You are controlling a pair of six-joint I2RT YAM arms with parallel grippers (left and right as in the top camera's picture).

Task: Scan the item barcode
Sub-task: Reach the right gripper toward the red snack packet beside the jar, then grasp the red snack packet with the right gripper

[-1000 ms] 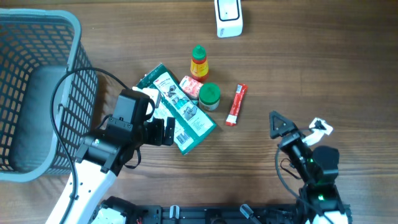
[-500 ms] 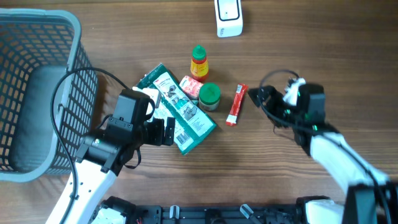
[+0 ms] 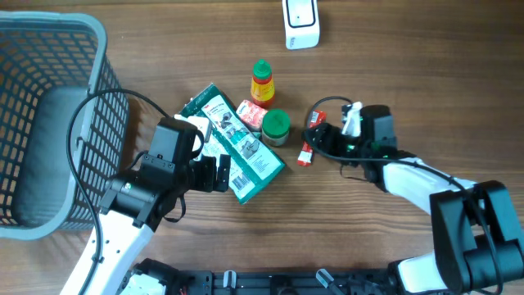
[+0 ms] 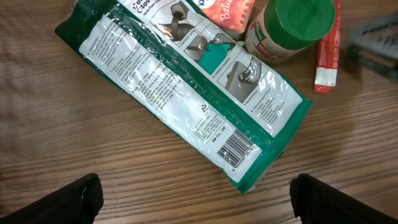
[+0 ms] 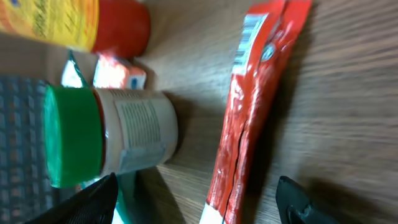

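A red stick packet (image 3: 304, 155) lies on the wooden table to the right of a green-lidded jar (image 3: 276, 126). My right gripper (image 3: 313, 137) hovers over the packet's middle, open. In the right wrist view the packet (image 5: 255, 106) runs between the two fingers of that gripper (image 5: 196, 202) without touching either. A green and white pouch (image 3: 237, 147) lies left of the jar, its barcode (image 4: 237, 148) facing up. My left gripper (image 3: 223, 174) stands open at the pouch's near edge, nothing between its fingers. A white scanner (image 3: 300, 23) stands at the far edge.
A grey mesh basket (image 3: 49, 123) fills the left side. A sauce bottle (image 3: 261, 80) with a green cap and a small orange packet (image 3: 250, 111) stand close behind the jar. The jar (image 5: 106, 137) is just left of the right gripper's finger.
The right arm has swung from the table's near right corner leftwards to the red packet, and its jaws have narrowed a little. The left arm and the items have stayed still.
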